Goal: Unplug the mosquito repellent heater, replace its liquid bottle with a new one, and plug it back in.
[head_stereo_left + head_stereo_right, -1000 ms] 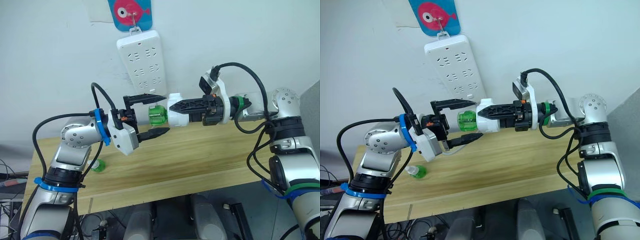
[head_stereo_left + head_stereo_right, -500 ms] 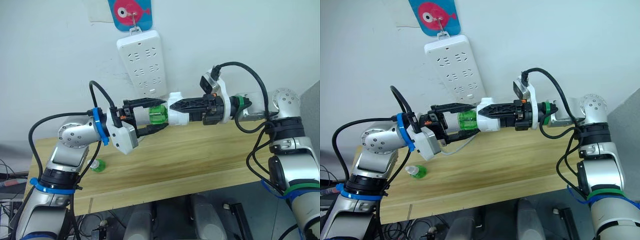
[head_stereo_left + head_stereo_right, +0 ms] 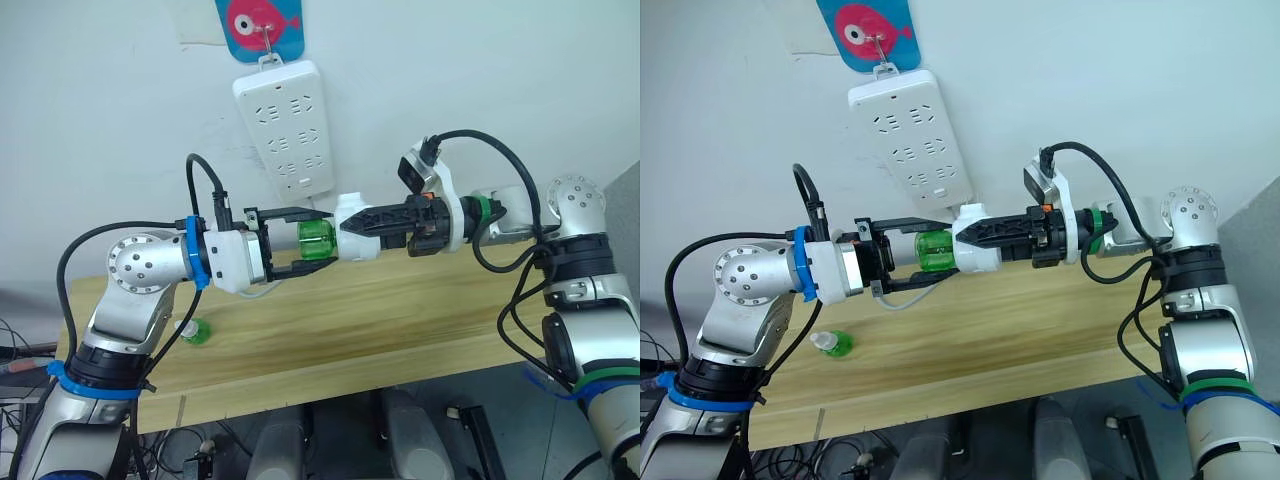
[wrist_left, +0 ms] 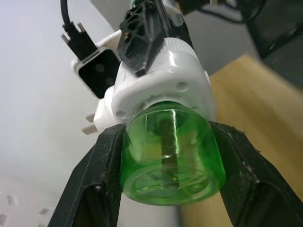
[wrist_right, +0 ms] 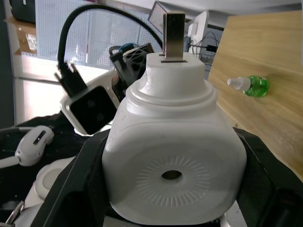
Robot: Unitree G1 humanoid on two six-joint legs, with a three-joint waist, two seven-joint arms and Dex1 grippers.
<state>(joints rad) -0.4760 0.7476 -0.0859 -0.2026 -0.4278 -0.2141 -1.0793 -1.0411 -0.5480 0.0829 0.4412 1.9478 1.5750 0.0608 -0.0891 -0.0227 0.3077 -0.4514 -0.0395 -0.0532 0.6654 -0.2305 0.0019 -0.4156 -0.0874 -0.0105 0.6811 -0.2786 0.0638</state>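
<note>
The white mosquito repellent heater (image 3: 352, 235) is held in the air above the table with my right gripper (image 3: 368, 222) shut on its body. In the right wrist view the heater (image 5: 173, 161) shows its round vent hole, and its metal prongs (image 5: 173, 28) point away. A green liquid bottle (image 3: 318, 240) sticks out of the heater toward my left arm. My left gripper (image 3: 330, 238) is shut on that bottle, and its fingers (image 4: 102, 189) press both sides of the green bottle (image 4: 168, 161). Another green bottle (image 3: 193, 331) stands on the table at the left.
A long white power strip (image 3: 283, 125) hangs on the wall from a hook, just above and behind the two grippers. The wooden table (image 3: 400, 310) runs below both arms. A black cable loops over each wrist.
My left gripper's fingers were wide apart around the green bottle a second ago and have closed on it. The left wrist has also turned and straightened. The right gripper has held the heater nearly still.
</note>
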